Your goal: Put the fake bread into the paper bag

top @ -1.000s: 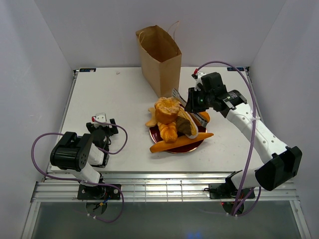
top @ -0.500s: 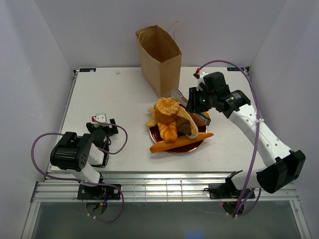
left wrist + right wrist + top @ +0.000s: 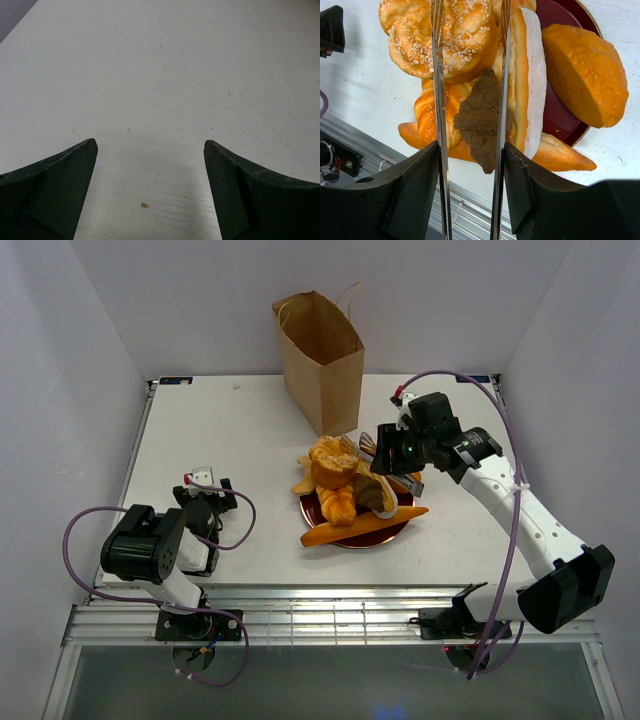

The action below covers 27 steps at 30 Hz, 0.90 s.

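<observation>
The fake bread [image 3: 345, 480] is piled on a dark red plate [image 3: 311, 512] mid-table, with a long baguette [image 3: 365, 527] at its near edge. The paper bag [image 3: 320, 360] stands upright and open behind the pile. My right gripper [image 3: 388, 452] is part open on metal tongs [image 3: 357, 447] held over the pile. In the right wrist view the gripper [image 3: 471, 150] holds the tongs [image 3: 438, 75] with their two arms on either side of a brown croissant [image 3: 481, 120]. A seeded bun [image 3: 452, 35], a filled roll [image 3: 529, 75] and an oval loaf [image 3: 585, 75] lie around it. My left gripper [image 3: 205, 495] is open and empty over bare table [image 3: 150, 145].
White walls close in the table on three sides. The bag stands just behind the plate, near the tongs' tips. The left arm rests folded at the near left corner. A metal rail runs along the table's front edge [image 3: 330, 615].
My right gripper has barely moved with the tongs. The left arm has not moved.
</observation>
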Tool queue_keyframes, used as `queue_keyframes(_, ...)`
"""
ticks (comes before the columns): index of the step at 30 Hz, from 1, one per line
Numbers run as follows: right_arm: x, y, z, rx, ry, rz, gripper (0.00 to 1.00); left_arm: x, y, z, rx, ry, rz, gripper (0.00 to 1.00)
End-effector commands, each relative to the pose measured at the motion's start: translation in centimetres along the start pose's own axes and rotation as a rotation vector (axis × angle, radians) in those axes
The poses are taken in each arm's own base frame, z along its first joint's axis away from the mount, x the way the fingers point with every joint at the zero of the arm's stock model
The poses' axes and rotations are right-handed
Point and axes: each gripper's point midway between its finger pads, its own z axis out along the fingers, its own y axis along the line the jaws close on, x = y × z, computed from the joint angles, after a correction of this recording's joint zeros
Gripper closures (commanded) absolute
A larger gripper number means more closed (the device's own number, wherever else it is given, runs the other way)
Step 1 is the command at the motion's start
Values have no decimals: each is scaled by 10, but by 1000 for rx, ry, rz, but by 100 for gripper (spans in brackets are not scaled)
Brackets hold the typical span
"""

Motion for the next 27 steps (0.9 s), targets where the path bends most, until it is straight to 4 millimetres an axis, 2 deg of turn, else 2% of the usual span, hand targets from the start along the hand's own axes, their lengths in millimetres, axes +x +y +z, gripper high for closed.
queue_keyframes(1,-6,11,-2,-45,-31,11,43,-34,-4,5,14,-124,-51,2)
queue_keyframes(8,1,5,4,-24,-9,23,40,-34,-4,5,14,-124,-53,2)
queue_keyframes(11,1,9,7,-46,7,23,41,-34,-3,5,12,-123,-51,2)
queue_keyframes(19,-3,31,13,-159,56,30,53,-34,-4,5,14,-124,-51,2)
queue_keyframes(22,0,33,16,-184,80,33,60,-34,-3,5,12,-123,-51,2)
queue_keyframes(27,-6,33,9,-187,71,25,72,-35,-3,5,12,-126,-52,2)
